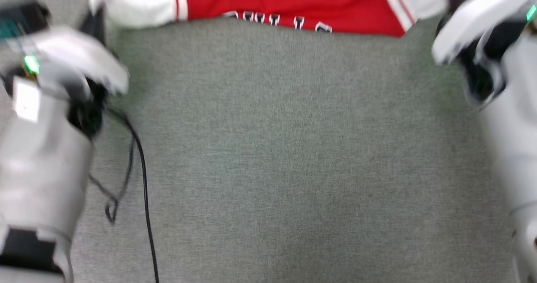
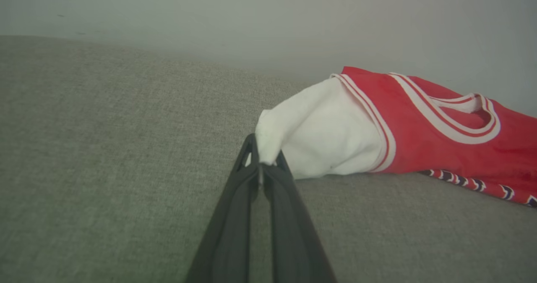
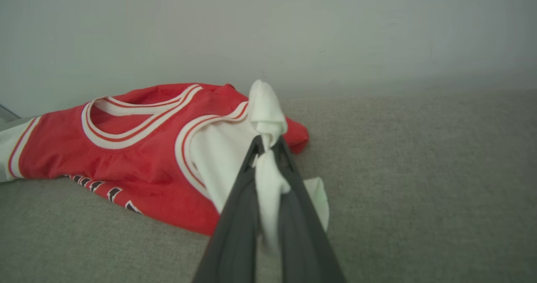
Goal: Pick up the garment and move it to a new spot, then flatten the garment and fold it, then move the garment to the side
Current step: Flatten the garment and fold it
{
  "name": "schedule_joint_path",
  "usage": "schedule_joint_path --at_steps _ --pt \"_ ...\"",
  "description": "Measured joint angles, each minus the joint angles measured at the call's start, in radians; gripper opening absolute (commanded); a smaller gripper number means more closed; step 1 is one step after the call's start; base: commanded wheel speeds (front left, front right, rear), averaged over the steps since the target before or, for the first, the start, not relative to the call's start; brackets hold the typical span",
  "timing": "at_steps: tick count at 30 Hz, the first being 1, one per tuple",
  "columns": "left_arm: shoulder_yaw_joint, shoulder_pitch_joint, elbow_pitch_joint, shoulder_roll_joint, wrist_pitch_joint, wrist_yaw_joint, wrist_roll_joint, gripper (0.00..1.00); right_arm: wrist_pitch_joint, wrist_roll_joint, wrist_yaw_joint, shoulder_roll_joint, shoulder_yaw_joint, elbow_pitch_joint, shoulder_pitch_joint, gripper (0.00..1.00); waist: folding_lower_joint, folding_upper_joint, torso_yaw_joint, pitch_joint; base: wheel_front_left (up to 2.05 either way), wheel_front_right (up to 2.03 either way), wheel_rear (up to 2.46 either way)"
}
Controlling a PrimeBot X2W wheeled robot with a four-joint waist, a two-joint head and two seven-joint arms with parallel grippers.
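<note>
Two grippers, both busy: the left gripper point(image 2: 260, 159) is pinched fully closed on the very tip of the white left sleeve point(image 2: 323, 140). The right gripper point(image 3: 267, 150) is clamped on a fat bunch of the white right sleeve point(image 3: 263, 106), with cloth spilling out above and below the fingers.
Jersey spot: the red jersey point(image 1: 293, 1) is held up by its sleeves over the grey cloth surface point(image 1: 277, 157). Collar is toward the wall, lettering point(image 1: 272, 20) toward the robot.
Shape right now: the chest is roughly spread between the sleeves, but the lower half looks tucked under or bunched, can't tell which.
Step, my guess: hauling it by both sleeves to a new spot. The wide middle of the surface looks like the obvious landing zone.
How to do it well: lift both sides evenly, hands far enough apart that the chest goes taut, then lay it down hem first so it lands flat.
Watch out: the left grip is on just a sliver of cloth and could slip, so no yanking. The black cable point(image 1: 142, 169) along the left edge is best avoided.
</note>
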Motion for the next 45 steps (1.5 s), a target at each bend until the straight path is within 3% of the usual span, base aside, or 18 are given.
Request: schedule_joint_path --at_steps 7,18,27,33,40,41,43,44,45 --pt "-0.055 0.251 -0.095 0.001 -0.047 0.000 -0.068 0.00 -0.037 0.077 0.000 -0.020 0.053 -0.048 0.250 0.00 -0.0002 0.0000 0.011 -0.119 0.00 0.00 0.00" --pt "-0.049 0.581 -0.235 0.016 -0.064 0.010 -0.067 0.00 -0.070 0.115 0.000 -0.064 0.071 -0.237 0.650 0.00 -0.0003 0.0000 0.032 -0.296 0.00 0.00 0.00" --pt "-0.049 0.864 -0.430 0.046 -0.050 0.093 -0.065 0.00 -0.028 0.070 0.000 -0.037 -0.028 -0.454 0.958 0.00 -0.0003 0.0001 0.032 -0.398 0.00 0.00 0.00" --pt "-0.049 1.006 -0.572 0.083 -0.025 0.174 -0.066 0.00 0.041 0.011 0.000 0.012 -0.119 -0.595 1.147 0.00 -0.0003 0.0000 0.035 -0.437 0.00 0.00 0.00" --pt "-0.041 1.092 -0.681 0.103 -0.018 0.240 -0.065 0.00 0.109 -0.037 0.000 0.060 -0.186 -0.714 1.278 0.00 -0.0002 0.0001 0.052 -0.447 0.00 0.00 0.00" --pt "-0.042 1.099 -0.695 0.106 -0.019 0.250 -0.059 0.00 0.119 -0.045 0.000 0.067 -0.195 -0.728 1.293 0.12 -0.0002 0.0001 0.055 -0.447 0.00 0.00 0.00" --pt "-0.043 1.104 -0.725 0.111 -0.019 0.257 -0.054 0.00 0.137 -0.049 0.000 0.080 -0.206 -0.750 1.314 0.46 -0.0002 0.0001 0.064 -0.444 0.00 0.00 0.00" --pt "-0.047 1.103 -0.743 0.114 -0.018 0.263 -0.042 0.00 0.139 -0.049 0.000 0.086 -0.212 -0.759 1.316 1.00 -0.0001 0.0000 0.069 -0.442 0.00 0.00 0.00" --pt "-0.048 1.102 -0.759 0.118 -0.018 0.268 -0.033 0.00 0.140 -0.050 0.000 0.088 -0.212 -0.772 1.314 1.00 -0.0001 0.0000 0.074 -0.439 0.00 0.00 0.00"
